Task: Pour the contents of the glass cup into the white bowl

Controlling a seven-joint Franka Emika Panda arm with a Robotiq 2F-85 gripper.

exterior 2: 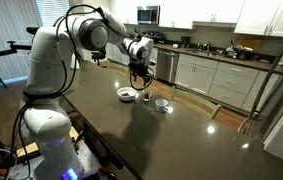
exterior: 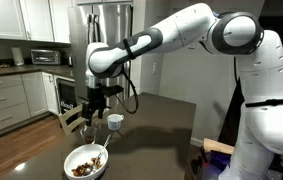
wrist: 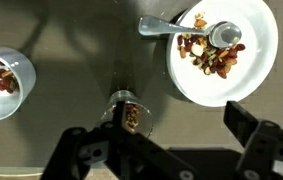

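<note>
In the wrist view the glass cup (wrist: 131, 112) stands upright on the dark table with brown food pieces inside. My gripper (wrist: 161, 140) hangs open above it, and the cup lies between the fingers, close to the left one. The white bowl (wrist: 253, 70) holds brown food pieces and a metal spoon (wrist: 171, 26) at the upper right. In both exterior views the gripper (exterior: 95, 100) (exterior 2: 138, 73) hovers above the table, behind the white bowl (exterior: 85, 163) (exterior 2: 127, 94). The glass cup is visible there.
A small opaque white cup (wrist: 1, 85) (exterior: 114, 121) (exterior 2: 161, 104) with food pieces stands near the glass. The dark table (exterior: 166, 130) (exterior 2: 181, 140) stretches wide around them. A chair (exterior: 71, 118) stands at the table edge, and kitchen cabinets line the walls.
</note>
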